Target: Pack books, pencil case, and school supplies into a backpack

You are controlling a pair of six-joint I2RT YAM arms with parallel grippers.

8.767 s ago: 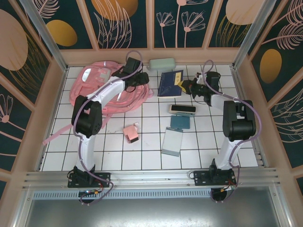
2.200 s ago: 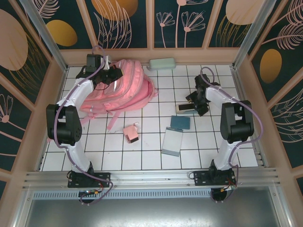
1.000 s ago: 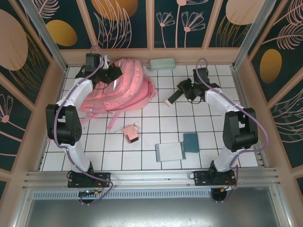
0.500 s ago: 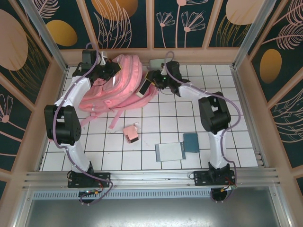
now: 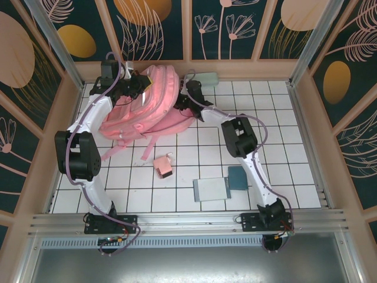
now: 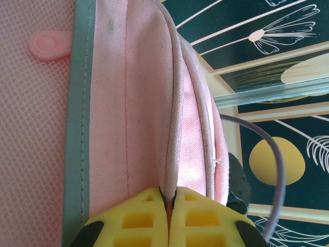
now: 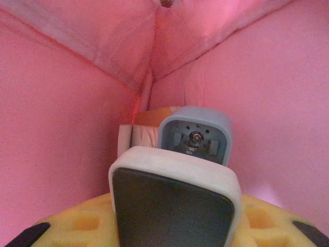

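Top external view: a large soft pink fabric backpack [image 5: 154,100] is propped at the far left of the white-tiled counter [image 5: 283,147]. Its upper edge is pinched by the left hand [image 5: 134,88], whose yellow fingers [image 6: 139,216] are pressed together on a fabric fold in the left wrist view. The right hand [image 5: 181,101] is sunk inside the bag, clamped on a narrow black-and-cream box [image 7: 172,206] amid pink lining. A mint-green rounded oblong case [image 5: 204,78] lies just behind. A little pink box [image 5: 163,166], flat grey-blue box [image 5: 211,189] and teal square pad [image 5: 238,177] are spread nearer the front.
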